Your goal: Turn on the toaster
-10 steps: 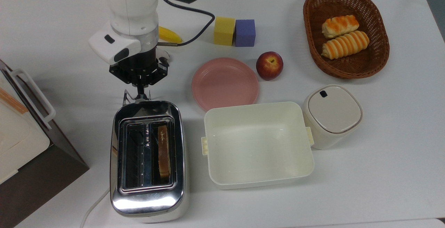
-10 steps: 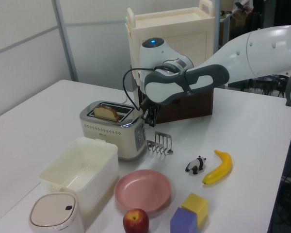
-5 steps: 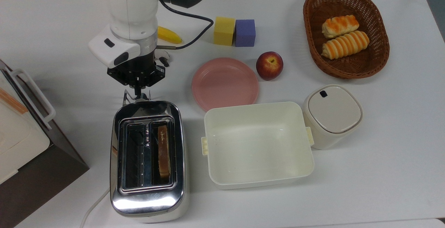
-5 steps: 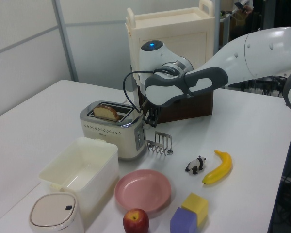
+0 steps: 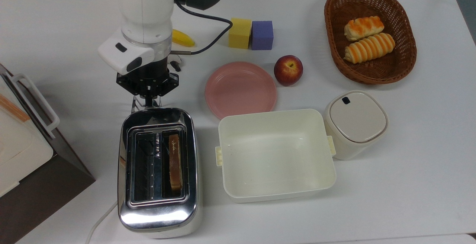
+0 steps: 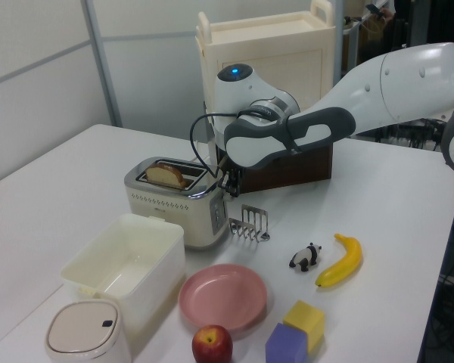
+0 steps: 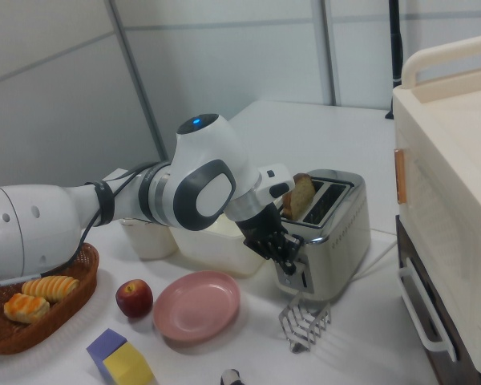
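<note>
The chrome toaster (image 5: 158,206) stands at the front left of the table in the top view, with a slice of toast (image 5: 174,162) upright in its right slot. It also shows in the left view, toaster (image 6: 174,204), and in the right view, toaster (image 7: 337,241). My gripper (image 5: 148,100) points down at the toaster's far end, right against the end face. From the side the gripper (image 6: 228,181) hangs a little below the toaster's top edge. In the right view the gripper (image 7: 291,250) covers the upper end face, and the lever is hidden behind it. Its fingers look shut with nothing between them.
A wire toast rack (image 6: 250,223) stands just below the gripper. A cream tub (image 5: 275,154) sits right of the toaster, with a pink plate (image 5: 241,89), apple (image 5: 288,70), lidded canister (image 5: 355,123) and bread basket (image 5: 370,69) beyond. A boxy cream-and-brown appliance (image 5: 22,151) is at the left.
The gripper has shifted slightly closer to the toaster's end, a little toward the top view's bottom. The toast and toaster have not moved.
</note>
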